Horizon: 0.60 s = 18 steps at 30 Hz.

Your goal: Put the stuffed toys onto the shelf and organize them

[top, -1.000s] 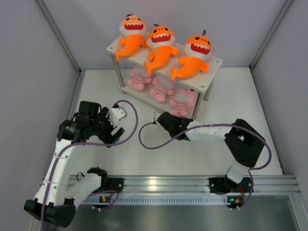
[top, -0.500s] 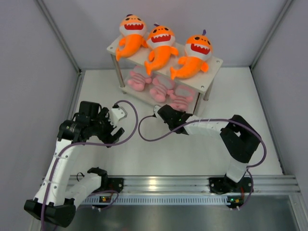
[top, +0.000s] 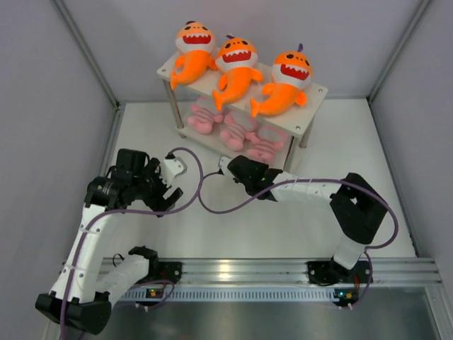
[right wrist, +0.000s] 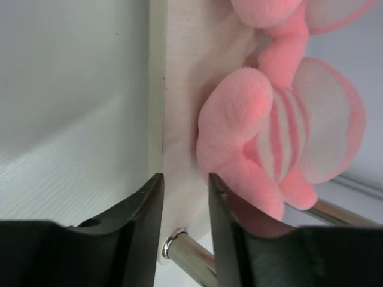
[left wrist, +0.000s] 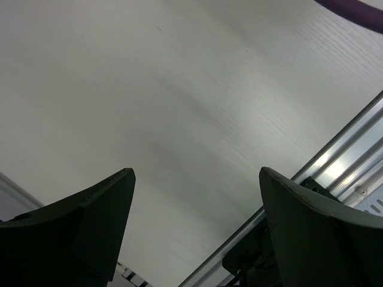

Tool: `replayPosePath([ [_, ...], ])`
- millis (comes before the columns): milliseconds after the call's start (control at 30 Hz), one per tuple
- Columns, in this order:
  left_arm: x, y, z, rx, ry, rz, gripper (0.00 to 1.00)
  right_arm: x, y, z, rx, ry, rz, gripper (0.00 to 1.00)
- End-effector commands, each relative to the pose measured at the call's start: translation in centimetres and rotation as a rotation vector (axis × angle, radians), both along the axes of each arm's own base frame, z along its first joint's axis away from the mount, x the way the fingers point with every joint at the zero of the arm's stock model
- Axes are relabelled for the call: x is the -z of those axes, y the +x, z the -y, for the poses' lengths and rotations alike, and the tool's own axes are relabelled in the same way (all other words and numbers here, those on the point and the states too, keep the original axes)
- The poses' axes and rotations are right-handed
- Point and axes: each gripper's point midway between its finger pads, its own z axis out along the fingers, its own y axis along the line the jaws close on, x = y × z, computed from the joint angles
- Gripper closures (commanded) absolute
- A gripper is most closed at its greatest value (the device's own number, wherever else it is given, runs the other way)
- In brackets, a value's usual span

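Observation:
The white two-tier shelf (top: 316,93) stands at the back. Three orange shark plushes (top: 237,67) lie in a row on its top tier. Three pink striped plushes (top: 238,130) lie on the lower tier. My right gripper (top: 229,167) is at the front edge of the lower tier, left of the rightmost pink plush (top: 267,145). In the right wrist view my gripper (right wrist: 184,179) has its jaws a narrow gap apart and empty, with the lower board (right wrist: 179,89) and a pink plush (right wrist: 281,131) just beyond. My left gripper (top: 173,183) is open and empty over the table at the left (left wrist: 196,173).
A silver shelf leg (right wrist: 185,254) shows right behind my right fingers. Grey walls close in the white table on three sides. The aluminium rail (top: 283,270) with both arm bases runs along the near edge. Purple cables loop beside both grippers.
The rightmost pink plush has gone further in on the lower tier. My right gripper has moved left along the shelf's front edge. The left arm has not moved.

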Motion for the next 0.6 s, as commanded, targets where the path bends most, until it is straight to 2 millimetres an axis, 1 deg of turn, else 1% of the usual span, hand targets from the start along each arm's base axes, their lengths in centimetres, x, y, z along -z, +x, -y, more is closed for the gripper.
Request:
replayPosePath([
  [0, -0.2, 0.7, -0.1, 0.000, 0.005, 0.033, 0.09, -4.6, -2.6, -3.3, -0.103, 0.138, 0.053, 0.61],
  [33, -0.1, 0.6, -0.1, -0.004, 0.005, 0.029, 0.09, -5.4, -4.1, -4.8, -0.165, 0.168, 0.040, 0.57],
  [67, -0.2, 0.7, -0.3, -0.008, 0.011, 0.034, 0.09, -5.6, -5.0, -5.2, -0.190, 0.183, 0.019, 0.52],
  [100, -0.3, 0.7, -0.3, -0.016, 0.010, 0.037, 0.09, -6.2, -5.8, -5.8, -0.219, 0.209, 0.008, 0.50],
  [133, -0.3, 0.7, -0.4, -0.025, 0.012, 0.037, 0.09, -7.8, -7.3, -7.0, -0.283, 0.273, -0.004, 0.48],
  [167, -0.4, 0.7, -0.7, -0.035, 0.018, 0.044, 0.09, -8.5, -8.2, -7.4, -0.310, 0.303, -0.022, 0.45],
  [200, -0.5, 0.7, -0.9, -0.050, 0.018, 0.049, 0.09, -11.0, -9.4, -8.3, -0.370, 0.384, -0.025, 0.43],
  [267, -0.6, 0.6, -1.2, -0.069, 0.015, 0.054, 0.09, -13.4, -10.6, -8.6, -0.409, 0.461, -0.035, 0.38],
  [300, -0.6, 0.6, -1.4, -0.084, 0.012, 0.055, 0.09, -15.0, -11.1, -8.8, -0.429, 0.504, -0.028, 0.35],
  [333, -0.6, 0.6, -1.5, -0.091, 0.008, 0.060, 0.09, -18.2, -11.7, -8.9, -0.458, 0.586, -0.008, 0.23],
  [367, -0.6, 0.6, -1.5, -0.095, 0.000, 0.057, 0.09, -19.7, -11.9, -8.7, -0.461, 0.621, 0.008, 0.20],
  [400, -0.5, 0.6, -1.7, -0.110, -0.002, 0.054, 0.09, -23.1, -11.9, -8.1, -0.459, 0.685, 0.059, 0.18],
  [467, -0.5, 0.6, -1.8, -0.123, -0.009, 0.056, 0.09, -26.2, -11.7, -7.1, -0.426, 0.748, 0.118, 0.14],
  [500, -0.4, 0.6, -2.0, -0.134, -0.014, 0.052, 0.09, -29.1, -11.4, -6.1, -0.402, 0.799, 0.179, 0.12],
  [533, -0.4, 0.6, -2.0, -0.136, -0.016, 0.053, 0.09, -30.4, -10.7, -5.0, -0.347, 0.817, 0.225, 0.09],
  [567, -0.4, 0.5, -2.1, -0.138, -0.016, 0.054, 0.09, -31.7, -10.2, -4.1, -0.309, 0.838, 0.257, 0.08],
])
